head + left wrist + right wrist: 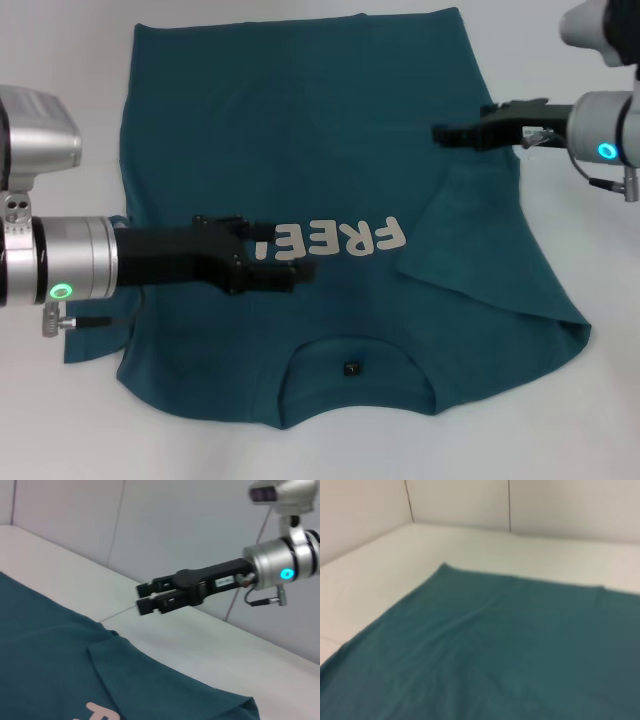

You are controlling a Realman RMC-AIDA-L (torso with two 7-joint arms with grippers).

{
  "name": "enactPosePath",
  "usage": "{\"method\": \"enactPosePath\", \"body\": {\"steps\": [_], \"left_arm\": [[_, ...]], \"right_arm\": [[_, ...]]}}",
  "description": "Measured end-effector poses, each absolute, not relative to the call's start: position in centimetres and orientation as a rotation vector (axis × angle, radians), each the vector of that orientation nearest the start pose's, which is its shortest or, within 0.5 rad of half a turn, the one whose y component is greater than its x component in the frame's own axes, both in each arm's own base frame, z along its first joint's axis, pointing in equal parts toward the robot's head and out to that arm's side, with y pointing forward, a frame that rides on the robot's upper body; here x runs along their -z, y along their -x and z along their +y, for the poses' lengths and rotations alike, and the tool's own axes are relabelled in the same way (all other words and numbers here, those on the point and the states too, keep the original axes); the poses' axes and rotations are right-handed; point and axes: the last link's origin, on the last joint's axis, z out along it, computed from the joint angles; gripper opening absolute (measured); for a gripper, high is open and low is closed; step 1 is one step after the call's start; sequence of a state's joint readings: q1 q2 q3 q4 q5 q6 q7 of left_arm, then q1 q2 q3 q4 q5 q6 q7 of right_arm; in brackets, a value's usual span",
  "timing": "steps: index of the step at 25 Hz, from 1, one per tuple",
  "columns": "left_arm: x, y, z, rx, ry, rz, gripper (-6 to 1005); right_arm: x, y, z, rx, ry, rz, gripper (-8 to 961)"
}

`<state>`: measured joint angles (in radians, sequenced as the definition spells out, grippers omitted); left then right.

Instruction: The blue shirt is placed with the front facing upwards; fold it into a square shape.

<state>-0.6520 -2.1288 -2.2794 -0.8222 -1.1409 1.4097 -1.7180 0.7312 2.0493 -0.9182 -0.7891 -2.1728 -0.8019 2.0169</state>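
The blue shirt [300, 120] lies front up on the white table [60, 40], collar nearest me and hem at the far side. White "FREE!" lettering [370, 238] and a small black neck label [351, 368] show. Its right-hand sleeve and side [490, 250] are folded inward over the body. My left gripper [290, 250] hovers open over the chest, just left of the lettering, with nothing between its fingers. My right gripper [440, 132] is above the shirt's right edge, open and holding nothing; it also appears in the left wrist view [141, 597]. The right wrist view shows only the shirt [495, 655] and table.
Bare white table [600, 420] surrounds the shirt on all sides. A white wall [175, 520] rises behind the table's far edge. The left sleeve [95, 340] lies partly under my left arm.
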Motion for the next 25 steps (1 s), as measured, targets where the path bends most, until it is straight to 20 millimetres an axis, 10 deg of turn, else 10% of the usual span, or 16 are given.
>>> {"method": "enactPosePath", "body": {"steps": [18, 25], "left_arm": [[1.5, 19.2, 40.0, 0.695, 2.502, -0.943, 907], [0.5, 20.9, 41.6, 0.792, 2.251, -1.072, 907]], "right_arm": [[-4.9, -26.4, 37.4, -0.809, 2.166, 0.378, 946], [-3.7, -27.2, 35.0, -0.928, 2.222, 0.455, 946]]}}
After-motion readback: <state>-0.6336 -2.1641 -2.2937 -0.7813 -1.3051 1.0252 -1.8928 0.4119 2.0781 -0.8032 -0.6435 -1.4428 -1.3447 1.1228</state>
